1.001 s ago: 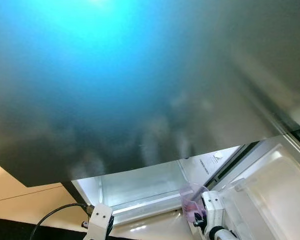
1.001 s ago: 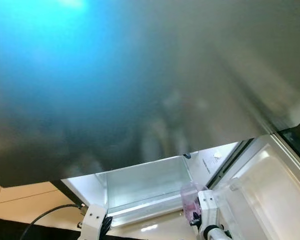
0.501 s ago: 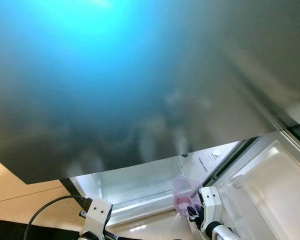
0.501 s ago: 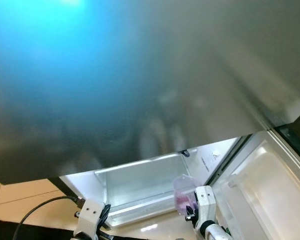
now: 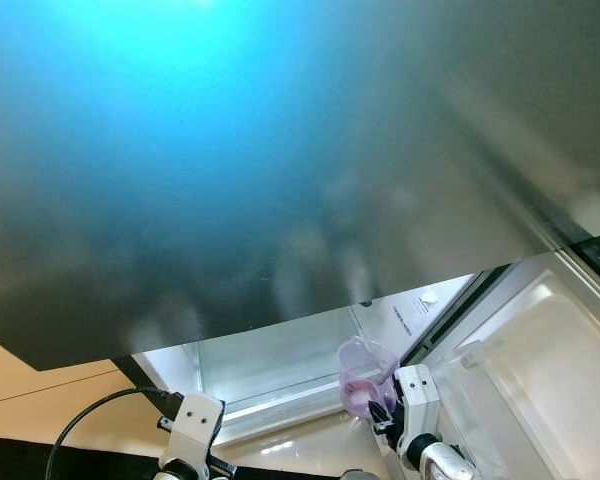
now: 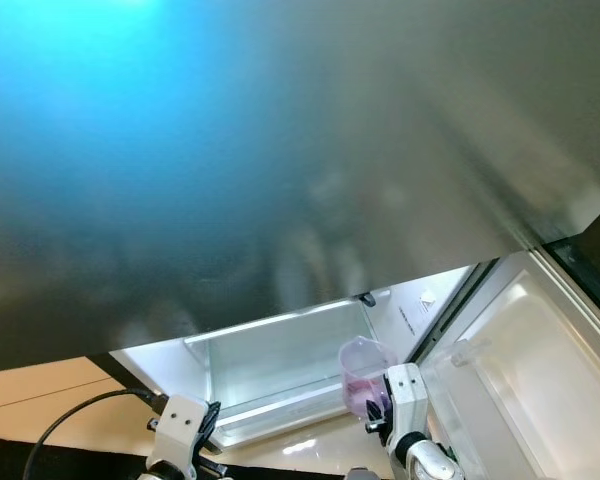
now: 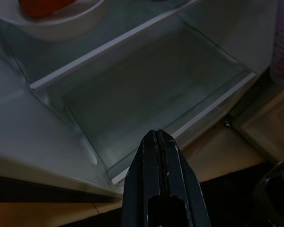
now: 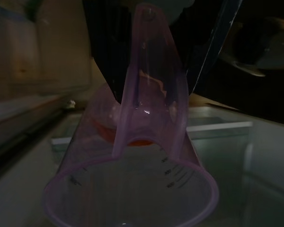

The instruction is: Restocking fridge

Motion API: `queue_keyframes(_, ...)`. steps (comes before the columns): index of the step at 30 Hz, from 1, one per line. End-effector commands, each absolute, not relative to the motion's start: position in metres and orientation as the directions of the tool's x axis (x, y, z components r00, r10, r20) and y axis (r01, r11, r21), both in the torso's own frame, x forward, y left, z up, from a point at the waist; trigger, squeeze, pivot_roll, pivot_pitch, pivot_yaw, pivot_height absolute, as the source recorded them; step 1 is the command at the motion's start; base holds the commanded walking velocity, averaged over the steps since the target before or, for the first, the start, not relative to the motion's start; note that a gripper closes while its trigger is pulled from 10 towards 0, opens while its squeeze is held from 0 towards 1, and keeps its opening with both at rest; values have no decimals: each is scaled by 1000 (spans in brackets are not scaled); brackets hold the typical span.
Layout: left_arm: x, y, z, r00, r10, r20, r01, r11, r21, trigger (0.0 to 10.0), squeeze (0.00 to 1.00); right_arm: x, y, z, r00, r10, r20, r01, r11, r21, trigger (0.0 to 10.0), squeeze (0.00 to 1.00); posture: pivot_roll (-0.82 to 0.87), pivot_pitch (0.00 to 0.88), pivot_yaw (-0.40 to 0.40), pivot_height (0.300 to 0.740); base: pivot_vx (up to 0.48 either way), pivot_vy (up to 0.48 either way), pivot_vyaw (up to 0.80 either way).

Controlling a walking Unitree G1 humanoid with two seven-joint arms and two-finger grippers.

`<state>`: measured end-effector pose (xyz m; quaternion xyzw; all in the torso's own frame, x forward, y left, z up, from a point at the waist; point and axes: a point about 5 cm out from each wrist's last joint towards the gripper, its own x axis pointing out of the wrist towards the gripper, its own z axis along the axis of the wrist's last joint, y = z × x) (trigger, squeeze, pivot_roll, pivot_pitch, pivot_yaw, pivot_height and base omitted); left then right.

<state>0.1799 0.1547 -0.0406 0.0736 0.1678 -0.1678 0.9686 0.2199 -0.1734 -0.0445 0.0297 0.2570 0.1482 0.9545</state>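
Note:
My right gripper (image 5: pixel 383 418) is shut on the handle of a clear purple measuring cup (image 5: pixel 361 374) with a little red-orange content at its base. In the right wrist view the cup (image 8: pixel 146 156) hangs mouth toward the camera between the black fingers (image 8: pixel 106 66). It is held at the right front of the open fridge's lower compartment (image 5: pixel 270 365), over a clear glass shelf (image 7: pixel 151 90). My left gripper (image 7: pixel 160 142) is shut and empty, pointing at that shelf from its front edge; its white wrist (image 5: pixel 195 425) sits low on the left.
A large grey-blue blurred fridge panel (image 5: pixel 280 150) hangs close overhead. The open fridge door with white bins (image 5: pixel 540 370) stands to the right. A white bowl holding something red (image 7: pixel 57 19) sits on a higher shelf. A black cable (image 5: pixel 90 430) loops over beige floor tiles (image 5: pixel 30 385).
The right gripper has carried the purple cup up and leftward, closer to the fridge's lower compartment. The left wrist has shifted slightly; the head view has also drifted a little.

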Motion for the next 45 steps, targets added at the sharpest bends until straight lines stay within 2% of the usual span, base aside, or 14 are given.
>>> queue_keyframes(1,173,156,-48,874,-285,-395,335,940,63,10000,0,239,-161,-22,840,418,-345,-390,908,152,10000,0,-118,132,-41,695,0,0,0)
queue_keyframes(3,172,156,-50,868,-282,-408,332,941,56,10000,0,234,-155,-27,789,489,-373,-440,873,212,10000,0,-118,132,-41,695,0,0,0)
queue_keyframes(6,172,155,-50,864,-287,-414,340,939,58,10000,0,226,-148,-32,718,564,-408,-526,823,212,10000,0,-116,132,-44,695,0,0,0)
queue_keyframes(9,172,155,-51,862,-286,-418,339,939,57,10000,0,224,-147,-36,691,569,-445,-546,815,194,10000,0,-114,132,-45,695,0,0,0)
queue_keyframes(16,170,155,-54,853,-284,-438,340,939,53,10000,0,223,-158,-42,693,489,-530,-524,846,94,10000,0,-116,133,-44,695,0,0,0)
queue_keyframes(24,168,155,-55,849,-282,-447,340,939,53,10000,0,226,-162,-36,733,455,-507,-545,837,-37,10000,0,-117,135,-46,695,0,0,0)
queue_keyframes(32,168,155,-55,853,-281,-439,332,942,42,10000,0,229,-155,-29,783,471,-406,-517,856,-4,10000,0,-117,138,-45,695,0,0,0)
queue_keyframes(33,169,156,-54,858,-281,-430,330,943,41,10000,0,229,-156,-27,797,471,-378,-497,867,31,10000,0,-117,139,-45,685,0,0,0)
queue_keyframes(39,173,156,-51,866,-287,-409,329,944,34,10000,0,230,-157,-25,801,472,-369,-500,866,22,10000,0,-116,142,-43,655,0,0,0)
queue_keyframes(45,178,152,-47,867,-316,-386,355,934,32,10000,0,233,-158,-21,814,469,-343,-493,870,19,10000,0,-120,137,-40,655,0,0,0)
